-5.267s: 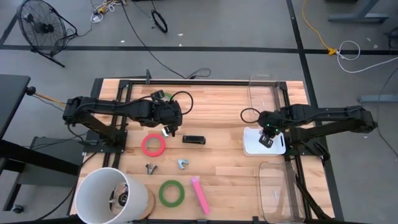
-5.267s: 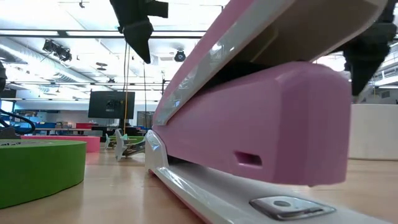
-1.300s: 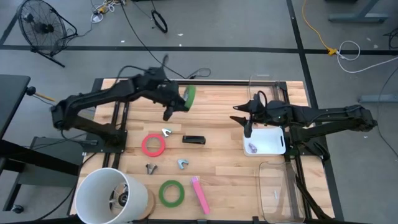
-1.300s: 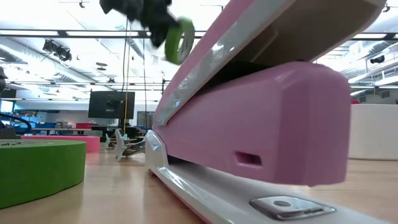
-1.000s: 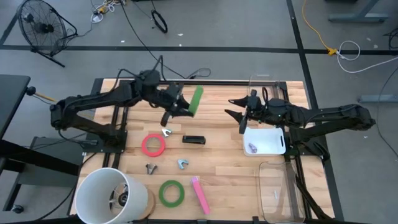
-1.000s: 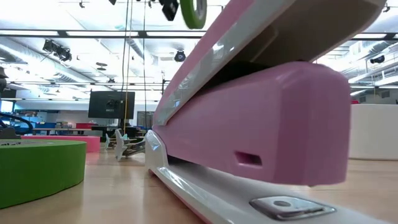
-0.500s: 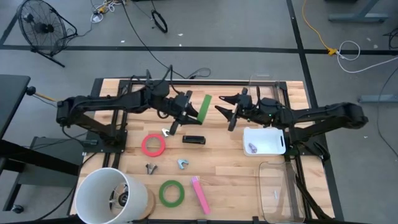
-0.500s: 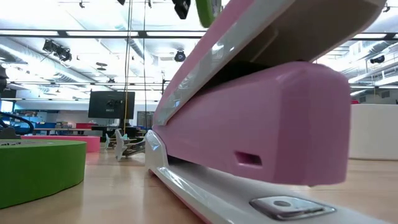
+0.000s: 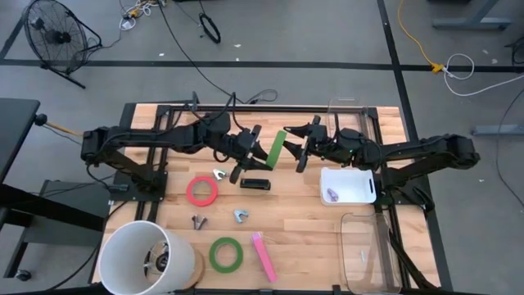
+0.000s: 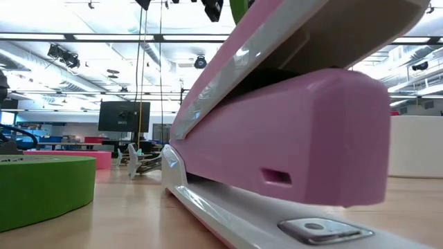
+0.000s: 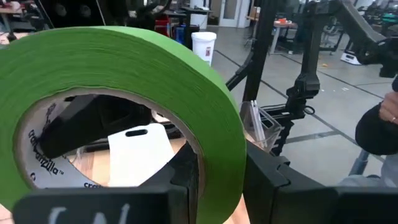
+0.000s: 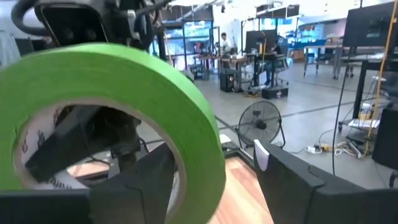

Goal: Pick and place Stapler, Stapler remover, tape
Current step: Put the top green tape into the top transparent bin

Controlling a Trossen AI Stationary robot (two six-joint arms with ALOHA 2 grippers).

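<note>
My left gripper is shut on a green tape roll, held high over the table's middle. My right gripper is open at the roll from the right. In its wrist view one finger stands inside the hole and the other outside the roll's wall. Whether they touch it I cannot tell. A red-pink tape, a second green tape, a pink stapler, a black stapler and a staple remover lie flat on the wood. My left gripper holds the green roll by its wall, one finger inside the hole and one outside. The fingers come level from the table's left. The roll stands on edge, lifted clear of the table.
A white tray with a small thing in it sits at the right, with clear bins near it and behind it. A white bucket stands at the near left corner. In the low view the pink stapler fills the foreground.
My left gripper has carried the green roll toward the table's right, still on edge and clear of the table. My right gripper has come toward the table's left to meet it, and its fingers now stand on either side of the roll's wall.
</note>
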